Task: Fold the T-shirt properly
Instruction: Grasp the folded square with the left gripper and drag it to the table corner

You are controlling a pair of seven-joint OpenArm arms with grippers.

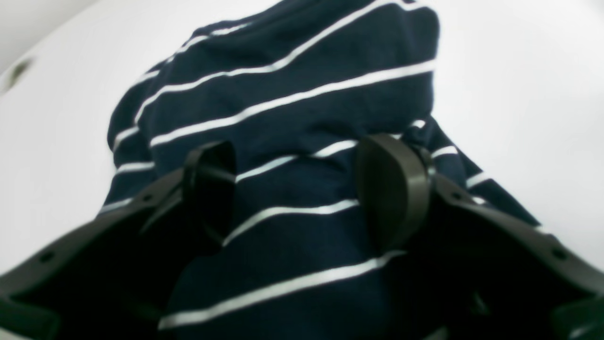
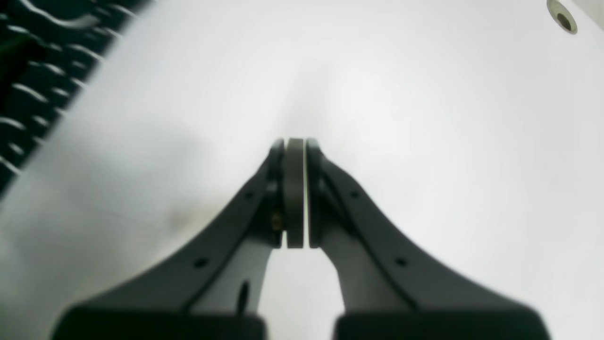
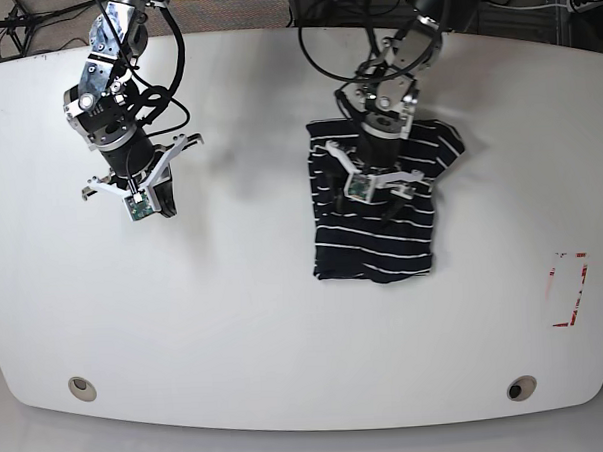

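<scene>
The T-shirt (image 3: 377,243), dark navy with thin white stripes, lies folded into a rough rectangle on the white table (image 3: 285,317), right of centre. One sleeve sticks out at its upper right. My left gripper (image 3: 370,198) presses down on the shirt's upper half. In the left wrist view the left gripper (image 1: 302,189) is open, its two dark fingers (image 1: 391,189) set apart with striped fabric (image 1: 292,85) spread below and between them. My right gripper (image 3: 165,204) is far to the left above bare table. It is shut (image 2: 295,189) with nothing in it. A corner of the shirt (image 2: 37,71) shows at that view's upper left.
Round grommet holes sit near the table's front edge at the left (image 3: 81,387) and right (image 3: 520,388); one hole (image 2: 564,19) shows in the right wrist view. A red marking (image 3: 570,289) lies at the far right. Cables (image 3: 322,5) run along the back edge.
</scene>
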